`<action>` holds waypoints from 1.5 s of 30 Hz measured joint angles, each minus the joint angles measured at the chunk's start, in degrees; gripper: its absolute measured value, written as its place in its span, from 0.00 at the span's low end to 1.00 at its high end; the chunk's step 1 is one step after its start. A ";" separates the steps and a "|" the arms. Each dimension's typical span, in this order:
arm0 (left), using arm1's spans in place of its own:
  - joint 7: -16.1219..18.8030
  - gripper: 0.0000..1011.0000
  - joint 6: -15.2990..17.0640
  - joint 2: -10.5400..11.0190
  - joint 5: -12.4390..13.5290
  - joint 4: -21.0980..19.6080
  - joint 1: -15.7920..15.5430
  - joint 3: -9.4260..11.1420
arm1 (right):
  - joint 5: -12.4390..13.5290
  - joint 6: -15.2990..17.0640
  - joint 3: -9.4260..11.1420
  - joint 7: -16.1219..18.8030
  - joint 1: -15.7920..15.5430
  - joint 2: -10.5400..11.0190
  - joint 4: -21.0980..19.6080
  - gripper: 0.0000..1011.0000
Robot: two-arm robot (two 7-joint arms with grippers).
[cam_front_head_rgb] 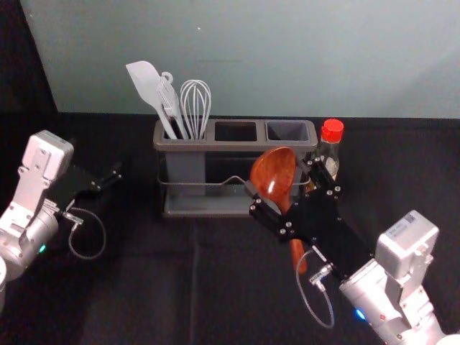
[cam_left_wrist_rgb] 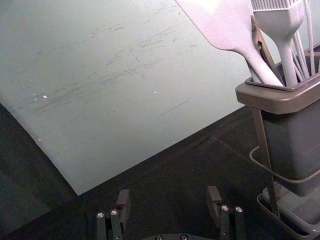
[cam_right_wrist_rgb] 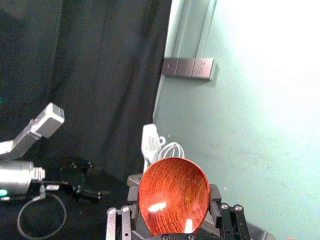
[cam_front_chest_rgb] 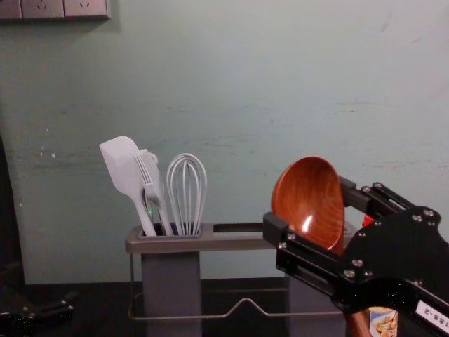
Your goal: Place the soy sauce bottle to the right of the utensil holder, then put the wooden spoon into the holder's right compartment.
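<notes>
In the head view, my right gripper is shut on the bowl of the wooden spoon, in front of the holder's right part; the handle hangs down. The right wrist view has the spoon bowl between the fingertips of my right gripper. The grey utensil holder has its right compartment just behind the bowl. The red-capped soy sauce bottle stands beside the holder's right end, partly behind the gripper. My left gripper is parked at the left; its wrist view shows that gripper open.
A white spatula, a brush and a whisk stand in the holder's left compartment. Behind the black-covered table rises a pale green wall. The holder's wire rail runs along its front.
</notes>
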 joint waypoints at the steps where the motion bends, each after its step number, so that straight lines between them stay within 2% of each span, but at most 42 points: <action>1: 0.00 0.99 0.00 0.00 0.00 0.00 0.00 0.00 | 0.01 -0.87 0.04 -0.11 -0.07 -0.18 0.29 0.83; 3: 0.00 0.99 0.00 0.00 0.00 0.00 0.00 0.00 | 0.11 -3.06 0.17 -0.12 -0.22 -0.69 1.07 0.83; 6: 0.00 0.99 0.00 0.00 0.00 0.00 0.00 0.00 | 0.42 -4.17 0.30 0.16 -0.29 -1.13 1.59 0.83; 10: 0.00 0.99 0.00 0.00 0.00 0.00 0.00 0.00 | 1.05 -3.77 0.38 1.15 -0.28 -1.21 1.75 0.83; 38: 0.00 0.99 0.00 0.00 0.00 0.00 0.00 0.00 | 1.04 -3.71 0.31 1.03 -0.09 -1.38 1.87 0.83; 43: 0.00 0.99 0.00 0.00 0.00 0.00 0.00 0.00 | 1.69 -3.76 0.39 1.56 1.43 -2.10 2.47 0.83; 45: 0.00 0.99 0.00 0.00 0.00 0.00 0.00 0.00 | 1.85 -3.77 0.53 1.97 2.94 -2.40 2.78 0.83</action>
